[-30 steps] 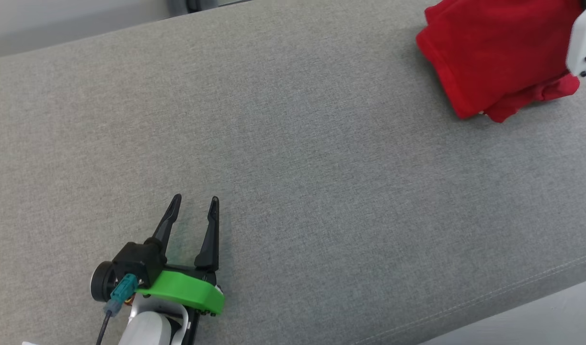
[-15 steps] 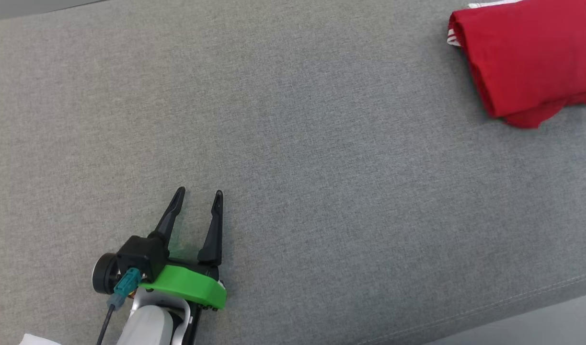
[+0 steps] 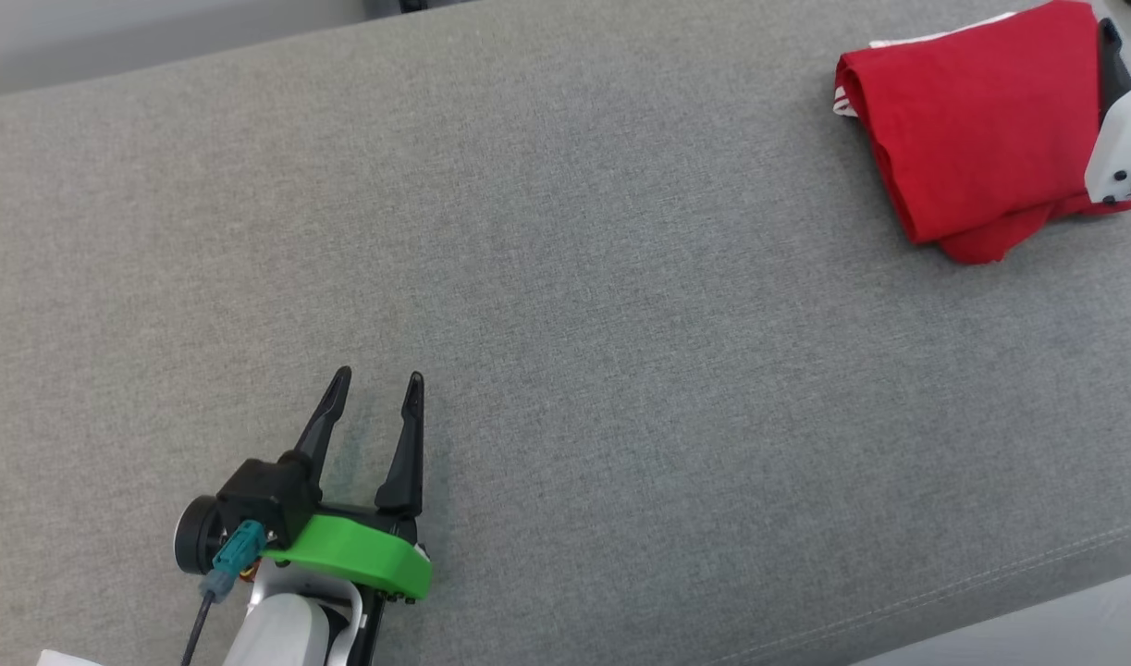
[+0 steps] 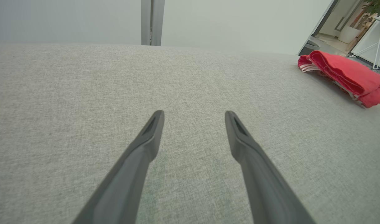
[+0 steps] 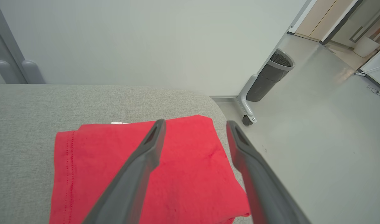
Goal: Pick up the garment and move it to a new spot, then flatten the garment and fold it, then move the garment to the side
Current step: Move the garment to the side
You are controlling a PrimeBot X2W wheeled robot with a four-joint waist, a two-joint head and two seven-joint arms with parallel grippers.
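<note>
Head view: folded red garment (image 3: 972,148) lies at the far right corner of the grey fabric surface (image 3: 620,324). Above it hovers the right gripper (image 5: 195,123), fingers apart; the left gripper (image 3: 379,376), likewise spread, is near the front edge.

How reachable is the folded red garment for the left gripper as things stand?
Doubtful. Nothing blocks the way: only bare grey cushion lies between the open left gripper and the red garment. But the garment sits far across, at the cushion's right end, where the open right gripper hovers over it.
</note>
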